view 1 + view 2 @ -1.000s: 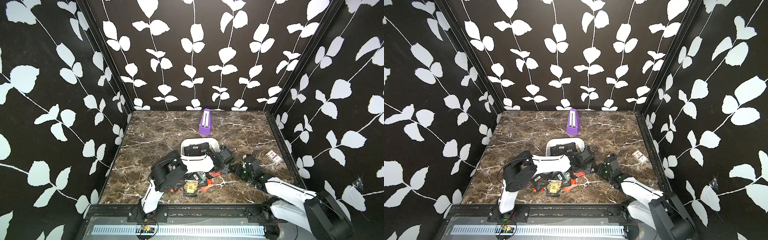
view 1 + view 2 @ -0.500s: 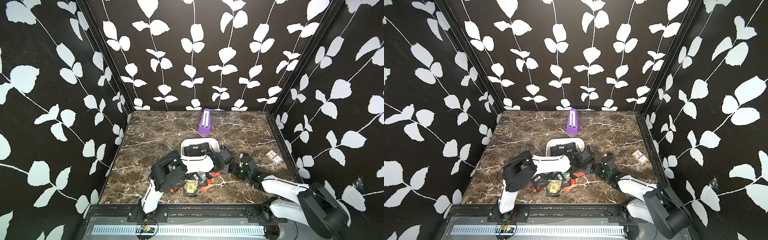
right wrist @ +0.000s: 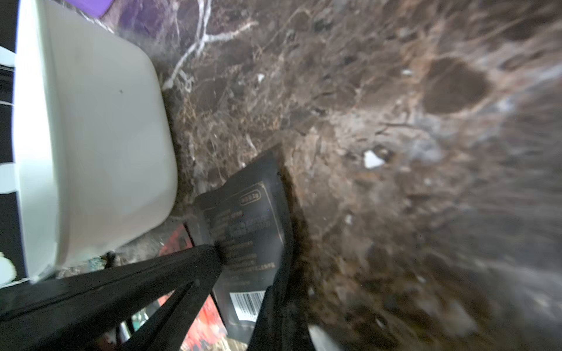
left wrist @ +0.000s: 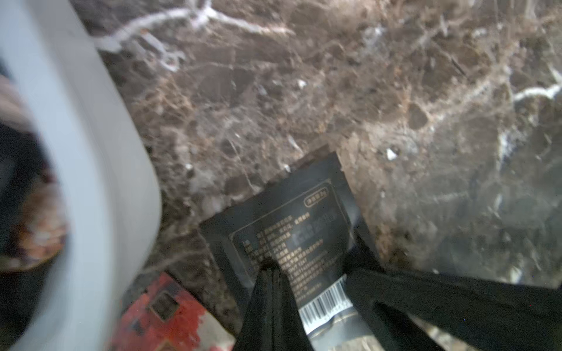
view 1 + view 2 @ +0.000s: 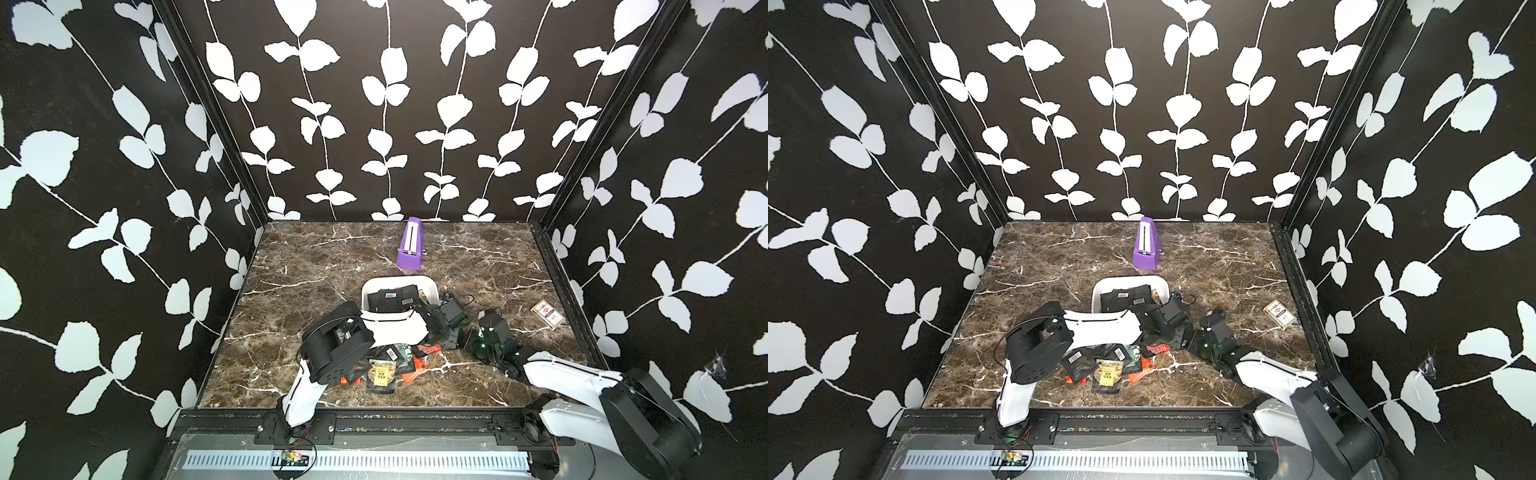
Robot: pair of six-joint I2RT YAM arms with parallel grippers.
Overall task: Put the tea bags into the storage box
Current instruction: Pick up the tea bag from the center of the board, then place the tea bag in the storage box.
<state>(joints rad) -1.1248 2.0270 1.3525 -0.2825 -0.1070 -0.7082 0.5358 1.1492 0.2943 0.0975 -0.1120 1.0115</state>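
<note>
Left end effector and right end effector both clenched on one black tea bag, just beside the box corner. More tea bags lie inside the box; a pile lies on the bench beside it.

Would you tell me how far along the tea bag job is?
Done: several tea bags lie in the storage box. In hand: left end effector and right end effector both appear shut on one black tea bag beside the box. Remaining: a pile of tea bags on the table.
</note>
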